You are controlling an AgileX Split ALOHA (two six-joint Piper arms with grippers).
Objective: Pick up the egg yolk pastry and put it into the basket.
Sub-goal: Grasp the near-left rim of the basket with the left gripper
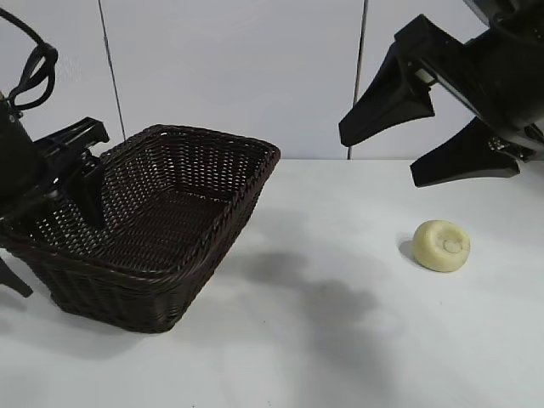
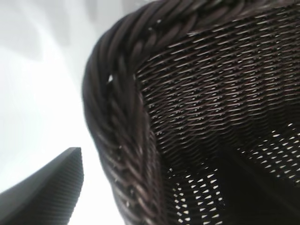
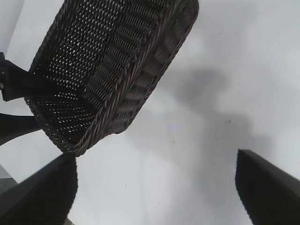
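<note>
As it lies tilted, the egg yolk pastry (image 1: 442, 246) faces forward.

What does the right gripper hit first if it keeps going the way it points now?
Likely bare table. The open right gripper aims down toward the middle, with the egg yolk pastry off to its side and the basket farther on. Depth is uncertain.

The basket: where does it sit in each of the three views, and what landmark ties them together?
Exterior view: the basket sits on the table at the left, tilted, with the left gripper at its rim.
Left wrist view: its rim corner and inner weave fill most of the picture.
Right wrist view: it lies toward the upper left.
Shared landmark: the braided rim, seen in all three.
</note>
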